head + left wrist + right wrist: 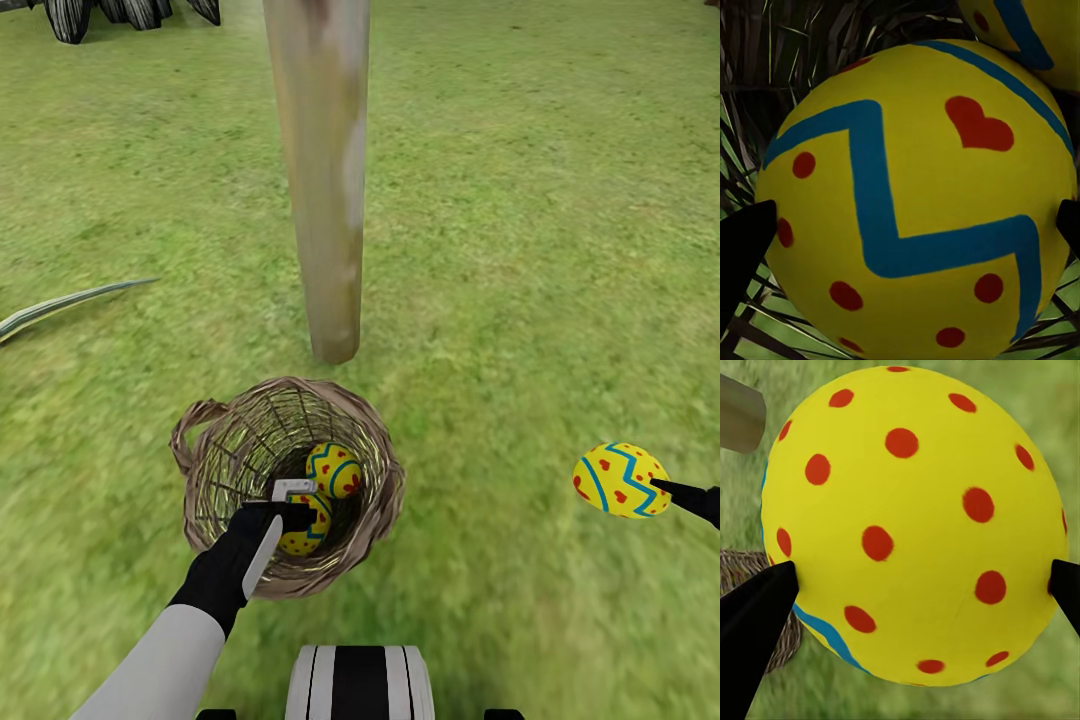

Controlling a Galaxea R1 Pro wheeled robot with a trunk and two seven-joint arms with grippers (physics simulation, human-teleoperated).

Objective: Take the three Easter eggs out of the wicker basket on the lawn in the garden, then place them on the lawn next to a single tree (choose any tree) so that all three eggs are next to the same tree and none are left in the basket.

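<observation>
Yellow eggs sit in both claws: our right gripper (pixel 668 489) grasps one egg (pixel 620 480) over the lawn (pixel 560 250), while our left gripper (pixel 296 512) closes around a second (pixel 915 202) inside the basket (pixel 375 440), a third (pixel 334 468) beside it. Next we lift clear of the rim and set them by the tree (pixel 322 180) just ahead.

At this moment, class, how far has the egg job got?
Done: none lies by the tree yet. In hand: the right gripper holds one egg above the lawn; the left gripper brackets a second egg in the basket. Left: the third egg.
</observation>
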